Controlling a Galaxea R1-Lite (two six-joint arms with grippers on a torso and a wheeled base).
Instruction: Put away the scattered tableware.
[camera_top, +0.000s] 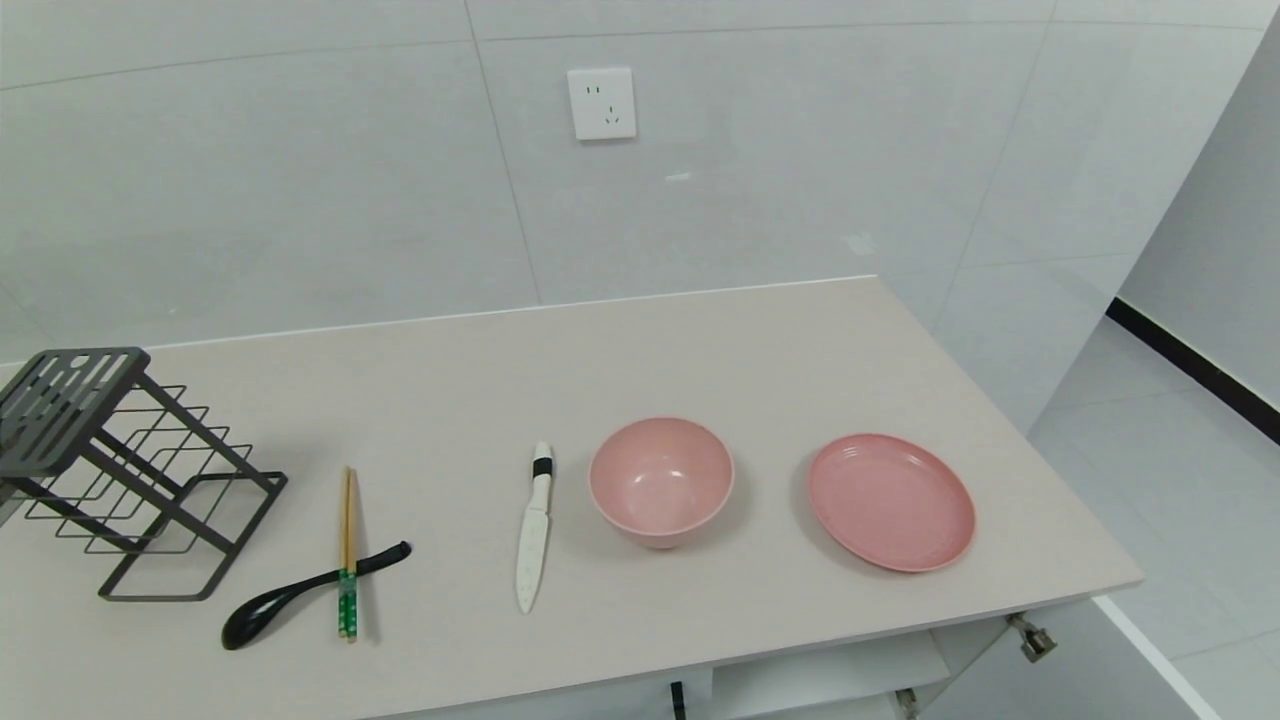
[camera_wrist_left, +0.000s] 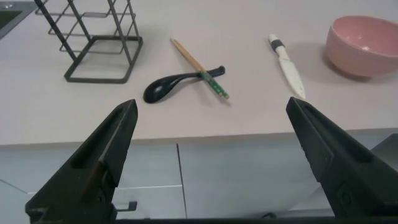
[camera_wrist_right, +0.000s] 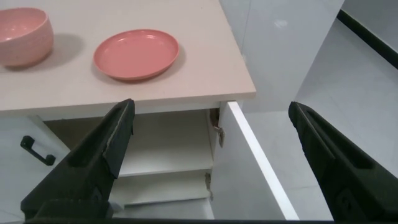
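Spoon (camera_top: 290, 593) under chopsticks (camera_top: 347, 525), rack (camera_top: 62, 400) beside, cabinet door (camera_wrist_right: 258, 158) open

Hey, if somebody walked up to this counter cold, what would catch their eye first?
The pink bowl and pink plate, side by side on the right half of the counter, stand out most. Left of the bowl lies a white knife, then chopsticks crossing a black spoon. A black wire rack stands at the far left.

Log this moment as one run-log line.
left gripper open | right gripper open | counter: rack, chopsticks across spoon, knife, bowl, plate | cabinet door open
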